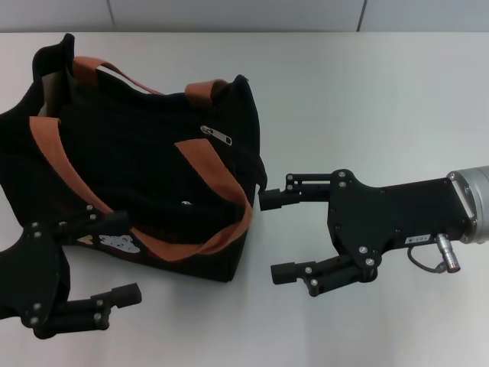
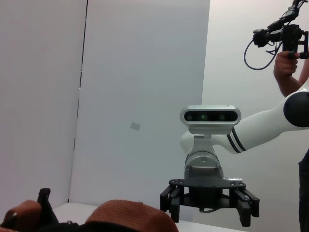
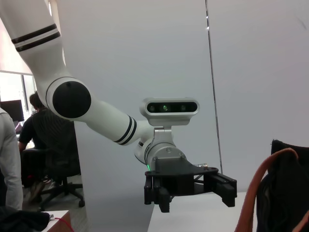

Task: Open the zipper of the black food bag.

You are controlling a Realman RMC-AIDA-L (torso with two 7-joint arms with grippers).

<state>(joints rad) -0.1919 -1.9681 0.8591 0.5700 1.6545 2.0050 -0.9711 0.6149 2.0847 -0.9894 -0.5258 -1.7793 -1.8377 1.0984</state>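
Head view gives me the layout: the black food bag (image 1: 137, 160) lies on the white table (image 1: 367, 99), over on my left half of the scene, brown straps (image 1: 221, 180) draped across its top. The silver zipper pull (image 1: 218, 134) sits high on the bag, toward the far right end, and the zipper line seems to run from there back toward the far left corner, so the long axis goes diagonally away to the left. At that far left corner I see a pale gap (image 1: 53, 84); whether that is the mouth parted or just lining showing, I can't tell from here.

My right gripper (image 1: 279, 233) is level with the bag's right end, jaws spread wide and holding nothing. Its upper fingertip (image 1: 269, 200) looks right up against the bag's corner; the lower one is off the bag, over bare table. The pull lies beyond and to the left of it, and by my reckoning this is the nearer arm.

My left gripper (image 1: 114, 260) is at the bag's near left corner, also spread wide, upper finger lying on the fabric, gripping nothing.
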